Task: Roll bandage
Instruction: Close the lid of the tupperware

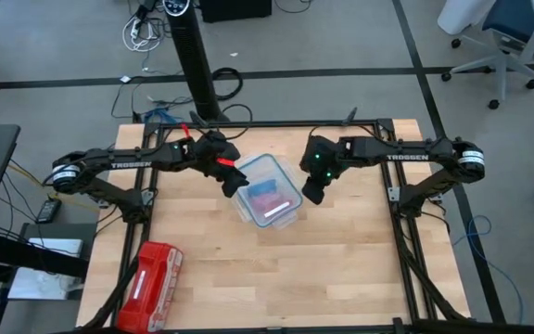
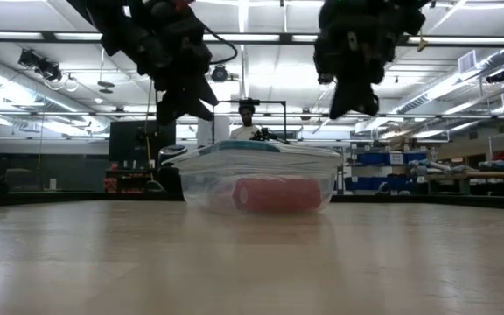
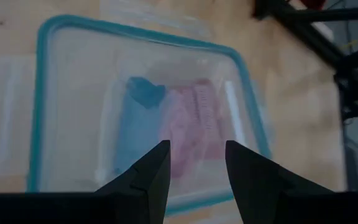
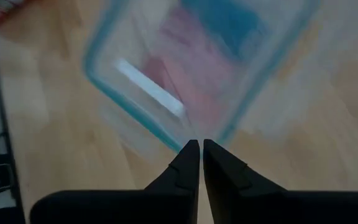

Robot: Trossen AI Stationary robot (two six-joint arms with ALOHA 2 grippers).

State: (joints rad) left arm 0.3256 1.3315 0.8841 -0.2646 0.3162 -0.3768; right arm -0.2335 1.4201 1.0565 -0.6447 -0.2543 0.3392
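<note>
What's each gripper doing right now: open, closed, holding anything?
Left gripper: open, empty, above the lidded container that holds the blue bandage.
Right gripper: closed, holding nothing, over the container's edge.

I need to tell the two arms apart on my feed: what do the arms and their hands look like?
Both arms are dark with white TROSSEN lettering and pale rings at the shoulder. The left hand carries red accents; the right hand has a green light near the wrist. Each has two dark tapered fingers.

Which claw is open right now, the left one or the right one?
The left claw, above the clear container, has its fingers spread; the right claw has them nearly touching.
</note>
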